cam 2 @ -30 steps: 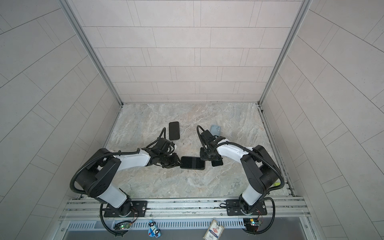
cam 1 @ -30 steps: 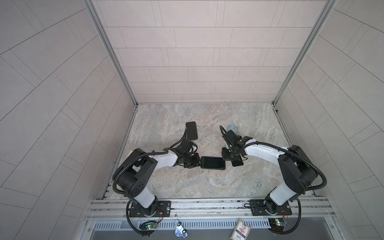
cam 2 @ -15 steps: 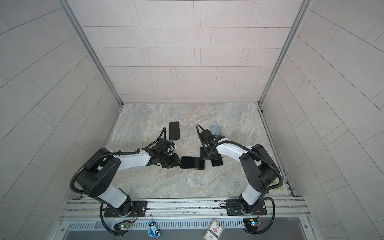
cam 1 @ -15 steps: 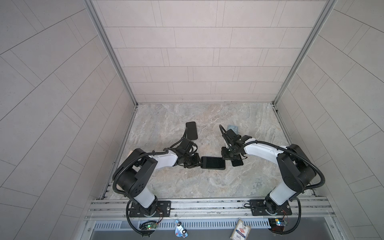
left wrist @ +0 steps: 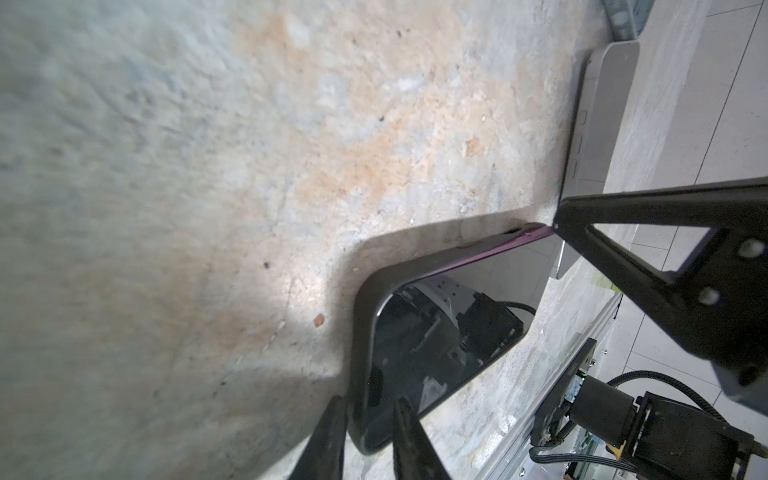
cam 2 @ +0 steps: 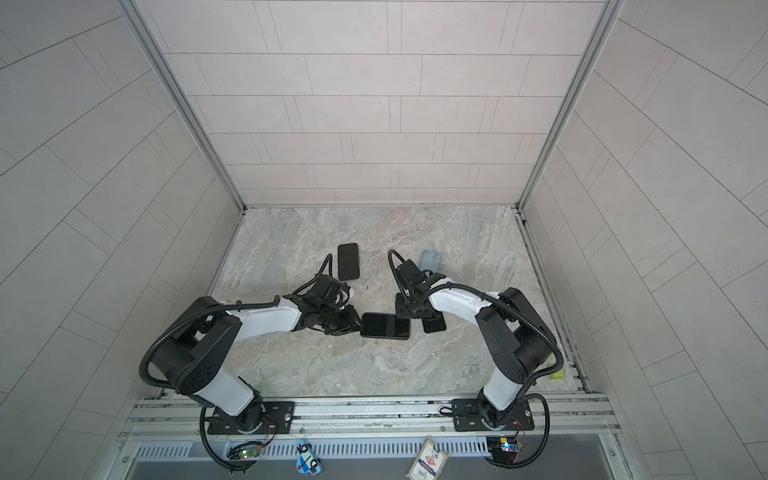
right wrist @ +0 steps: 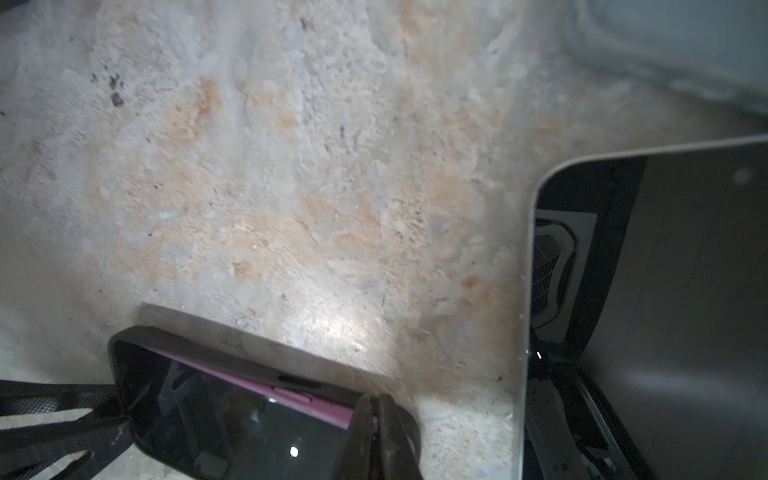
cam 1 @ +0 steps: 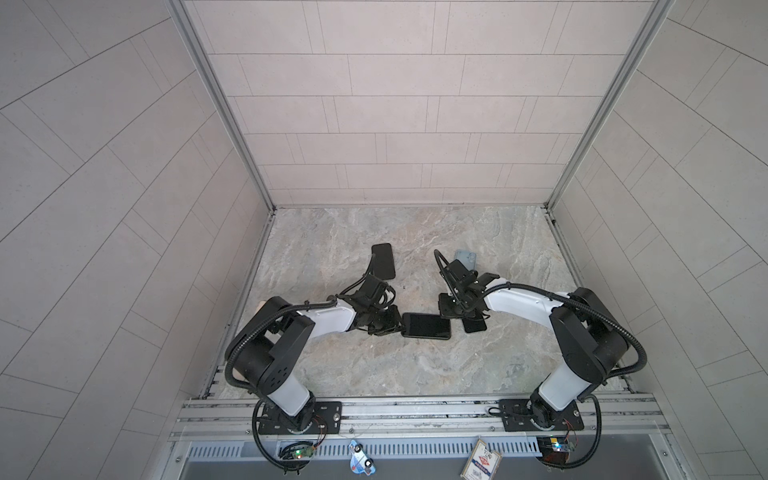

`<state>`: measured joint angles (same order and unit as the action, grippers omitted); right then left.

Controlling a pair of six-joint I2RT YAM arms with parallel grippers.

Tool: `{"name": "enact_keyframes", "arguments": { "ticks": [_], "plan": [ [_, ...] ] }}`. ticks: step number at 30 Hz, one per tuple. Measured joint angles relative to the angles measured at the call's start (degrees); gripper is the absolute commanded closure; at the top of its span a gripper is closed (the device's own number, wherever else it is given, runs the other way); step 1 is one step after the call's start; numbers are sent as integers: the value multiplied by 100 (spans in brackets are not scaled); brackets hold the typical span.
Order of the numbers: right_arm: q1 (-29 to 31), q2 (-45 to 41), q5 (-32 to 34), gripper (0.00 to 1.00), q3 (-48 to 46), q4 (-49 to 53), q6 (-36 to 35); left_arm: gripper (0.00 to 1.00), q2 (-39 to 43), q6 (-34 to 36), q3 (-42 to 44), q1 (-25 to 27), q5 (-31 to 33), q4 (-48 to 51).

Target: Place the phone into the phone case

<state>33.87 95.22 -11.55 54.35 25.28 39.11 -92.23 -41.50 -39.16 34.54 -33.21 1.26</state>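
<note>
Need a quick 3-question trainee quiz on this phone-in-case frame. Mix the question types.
1. True or false: the pink phone sits fully flush inside the dark case.
2. Which claw has a finger on each side of the case's end? A) left B) right
3. Fill in: the right claw has its jaws ___.

Key: 1 false, one long edge stands above the rim. 2 A, the left claw. 3 shut.

pink-edged phone [right wrist: 232, 424] flat mid-table, seemingly partly seated in black phone case [left wrist: 363, 324].
</note>
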Motion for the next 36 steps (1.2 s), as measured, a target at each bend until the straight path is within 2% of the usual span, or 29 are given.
{"name": "enact_keyframes", "arguments": {
  "ticks": [14, 22, 27, 36],
  "plan": [
    [205, -92, 199, 87, -142, 590, -17, 73, 0, 61, -72, -2, 2, 168],
    [179, -855, 374, 86, -118, 1034, -22, 73, 0, 68, -85, 0, 2, 225],
    [175, -1220, 197, 86, -269, 1008, -13, 73, -2, 68, -85, 0, 2, 214],
    [175, -1189, -122, 86, -743, 837, 35, 73, -2, 68, -94, 0, 2, 214]
  ]
}}
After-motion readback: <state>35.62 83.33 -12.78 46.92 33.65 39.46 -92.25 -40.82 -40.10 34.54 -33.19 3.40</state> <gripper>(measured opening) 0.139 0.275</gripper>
